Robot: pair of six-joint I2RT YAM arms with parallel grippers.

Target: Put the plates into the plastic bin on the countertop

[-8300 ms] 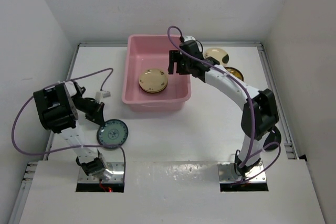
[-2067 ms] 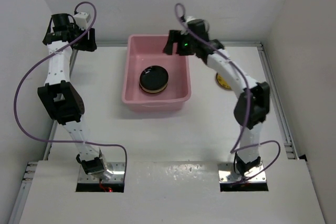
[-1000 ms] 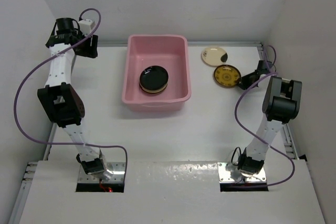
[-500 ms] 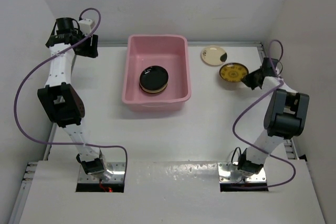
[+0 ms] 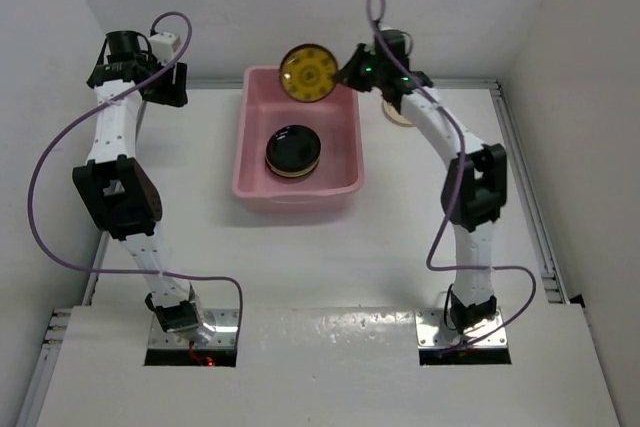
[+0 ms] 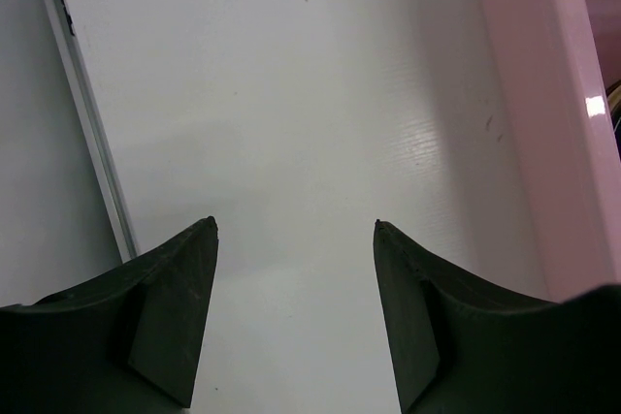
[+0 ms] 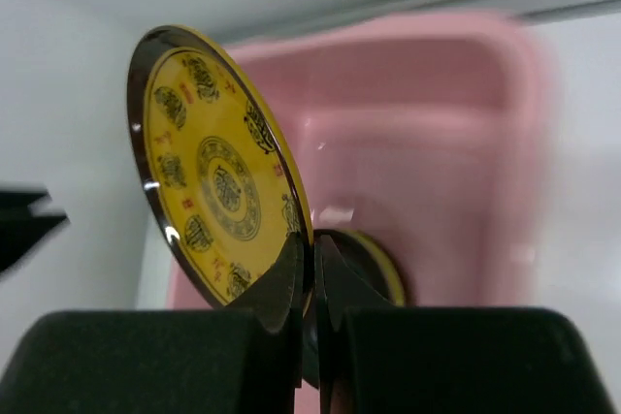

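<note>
R gripper [image 7: 312, 261] pinches yellow plate [image 7: 218, 186] by its rim, tilted on edge; pink bin [image 7: 437, 143] lies beneath jaws. Carry step. Next: lower onto black plate [image 5: 293, 147], level, release. L gripper [image 6: 296, 230] wide, empty.

No readable text, no labels, no numbers; motifs on yellow plate [image 7: 218, 191] — illegible

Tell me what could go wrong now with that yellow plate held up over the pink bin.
1. The right claw pinches the yellow plate only at its rim, on edge; it may slip or swing out.
2. It hangs high near the far wall of the pink bin; let go here, it could strike the rim or land hard on the black plate and chip.
</note>
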